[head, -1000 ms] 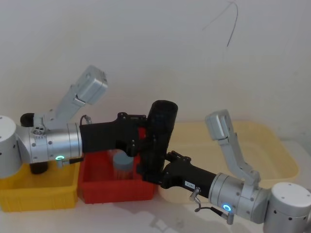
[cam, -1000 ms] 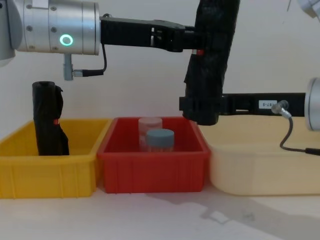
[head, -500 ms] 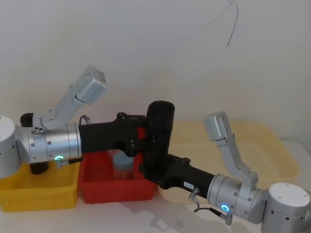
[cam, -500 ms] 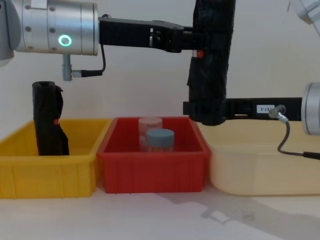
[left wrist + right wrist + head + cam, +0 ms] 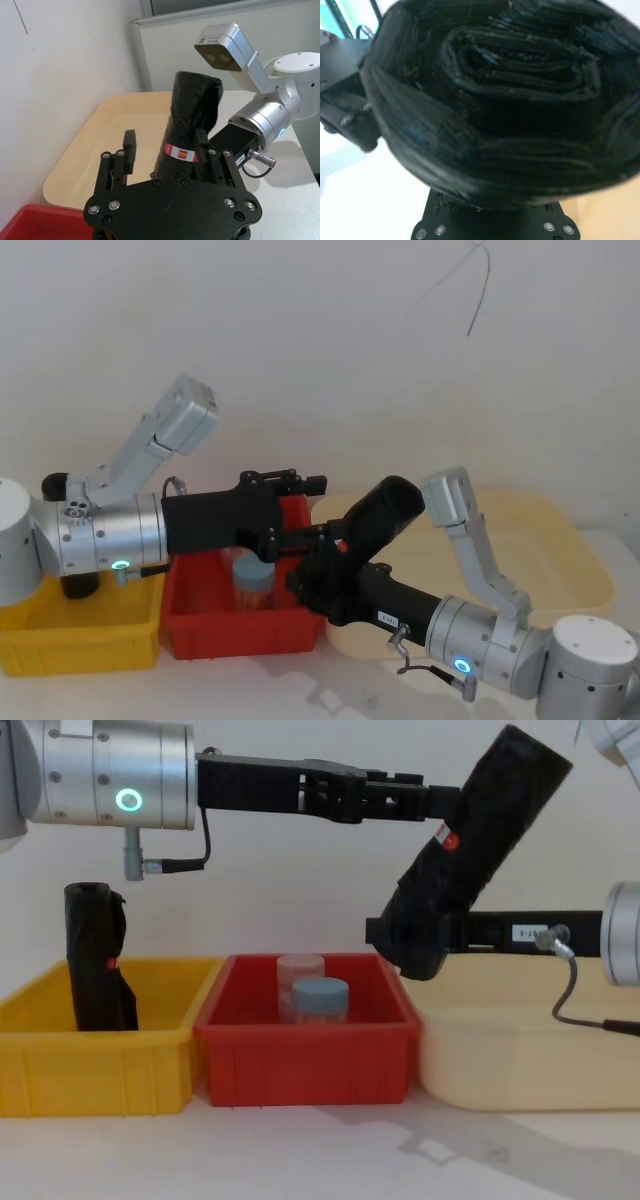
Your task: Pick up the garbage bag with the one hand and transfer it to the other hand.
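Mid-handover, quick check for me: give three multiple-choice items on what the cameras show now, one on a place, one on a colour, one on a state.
1. Where does the rumpled spare roll stand?
A) yellow bin
B) red bin
C) cream tray

2. What colour is the ring light on the arm gripping the garbage bag at its lower end?
A) green
B) blue
C) red

3. How does the garbage bag sit?
A) upright
B) tilted
C) lying in a tray

Answers:
1 A: the spare roll stands inside the yellow bin.
2 B: the right gripper clamps the bag's lower end, and its arm's ring glows blue.
3 B: the bag leans, top toward the robot's right, just beyond the fingertips of the open left gripper.
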